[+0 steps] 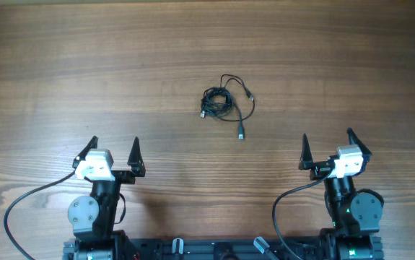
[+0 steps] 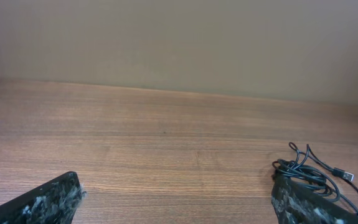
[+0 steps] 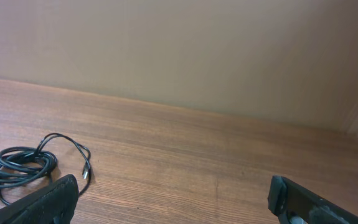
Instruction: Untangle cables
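While my left tool [image 1: 115, 143] and right tool [image 1: 328, 136] gape empty, the cables [image 1: 220, 102] lie midway between them, toward the far edge.

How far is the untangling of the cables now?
Nothing looks done: the cables lie bunched in one tangle on the table. Nothing is in hand: the left gripper and the right gripper are open, apart from it. All the untangling is left.

Cables [image 1: 222, 102] bunched on counter [image 1: 63, 65], centre. Left hand [image 1: 114, 141] nearer, to their left; right hand [image 1: 328, 136] nearer, to their right; both well apart from them.
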`<move>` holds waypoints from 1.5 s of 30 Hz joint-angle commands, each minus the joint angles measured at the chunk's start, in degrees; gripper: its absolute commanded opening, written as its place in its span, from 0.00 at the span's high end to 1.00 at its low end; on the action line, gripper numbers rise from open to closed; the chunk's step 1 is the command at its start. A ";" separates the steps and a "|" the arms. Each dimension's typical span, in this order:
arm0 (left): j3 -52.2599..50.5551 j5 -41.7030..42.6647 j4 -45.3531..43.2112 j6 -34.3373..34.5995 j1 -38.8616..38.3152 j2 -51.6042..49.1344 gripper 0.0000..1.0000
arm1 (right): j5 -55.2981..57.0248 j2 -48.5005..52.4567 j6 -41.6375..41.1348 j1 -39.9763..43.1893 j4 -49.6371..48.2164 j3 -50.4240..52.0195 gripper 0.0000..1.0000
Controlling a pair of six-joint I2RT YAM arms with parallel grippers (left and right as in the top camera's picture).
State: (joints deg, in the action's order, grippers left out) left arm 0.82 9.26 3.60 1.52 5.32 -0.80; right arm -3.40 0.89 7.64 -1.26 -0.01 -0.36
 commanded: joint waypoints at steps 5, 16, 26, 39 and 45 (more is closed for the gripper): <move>-0.46 0.31 -0.13 -1.09 0.37 0.42 0.00 | -0.11 -0.46 0.55 -0.17 -0.13 0.07 0.00; -0.46 0.28 -0.17 -1.11 0.37 0.42 0.00 | -0.11 -0.46 0.55 -0.17 -0.13 0.07 0.00; -0.46 0.28 -0.20 -1.07 0.37 -0.87 0.00 | -0.11 -0.46 0.57 -0.17 -0.13 0.07 0.00; 4.50 0.74 -2.19 5.05 0.37 -0.96 0.00 | -0.11 -0.46 0.52 -0.17 -0.13 0.07 0.00; 14.80 3.06 3.30 6.91 0.31 -7.58 0.00 | -0.11 -0.46 0.55 -0.17 -0.13 0.07 0.00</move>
State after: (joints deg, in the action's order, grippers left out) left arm 8.73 9.56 4.69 6.83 5.32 -3.75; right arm -3.40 0.89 7.64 -1.26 -0.01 -0.36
